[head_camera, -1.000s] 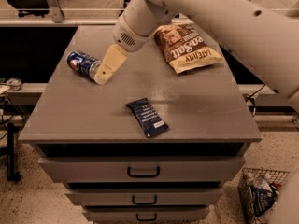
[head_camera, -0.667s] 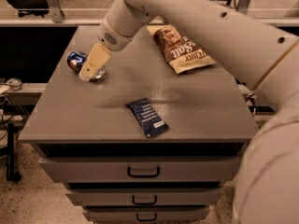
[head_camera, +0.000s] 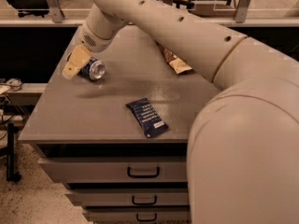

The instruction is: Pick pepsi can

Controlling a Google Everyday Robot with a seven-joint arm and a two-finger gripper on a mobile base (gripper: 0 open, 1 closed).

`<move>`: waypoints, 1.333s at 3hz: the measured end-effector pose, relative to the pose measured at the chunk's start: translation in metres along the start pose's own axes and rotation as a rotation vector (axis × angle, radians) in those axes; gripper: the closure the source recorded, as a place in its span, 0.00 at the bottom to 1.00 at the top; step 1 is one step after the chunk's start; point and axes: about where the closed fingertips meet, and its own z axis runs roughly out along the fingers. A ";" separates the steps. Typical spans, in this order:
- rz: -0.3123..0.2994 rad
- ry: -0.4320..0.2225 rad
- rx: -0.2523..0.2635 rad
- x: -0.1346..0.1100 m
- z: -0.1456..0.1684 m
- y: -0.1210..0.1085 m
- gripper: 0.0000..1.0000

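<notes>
The pepsi can (head_camera: pixel 94 69) lies on its side at the far left of the grey table top (head_camera: pixel 112 111), its shiny silver end facing the camera. My gripper (head_camera: pixel 74 64) hangs from the cream arm that reaches in from the right. It sits right over the can's left part and hides some of it. One tan finger (head_camera: pixel 74 63) shows in front of the can, pointing down and left.
A flat dark-blue snack packet (head_camera: pixel 146 117) lies near the table's front middle. A brown chip bag (head_camera: pixel 174 62) lies at the back, mostly behind the arm. Drawers (head_camera: pixel 142 171) sit under the table top. The arm's bulk fills the right side.
The gripper has moved further left, from right of the can to over its left part. The can has not turned; its silver end still faces the camera.
</notes>
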 end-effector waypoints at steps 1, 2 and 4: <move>0.012 0.026 0.011 -0.008 0.022 -0.002 0.00; 0.020 0.060 0.021 -0.011 0.037 -0.002 0.15; 0.013 0.098 0.050 -0.012 0.046 0.001 0.62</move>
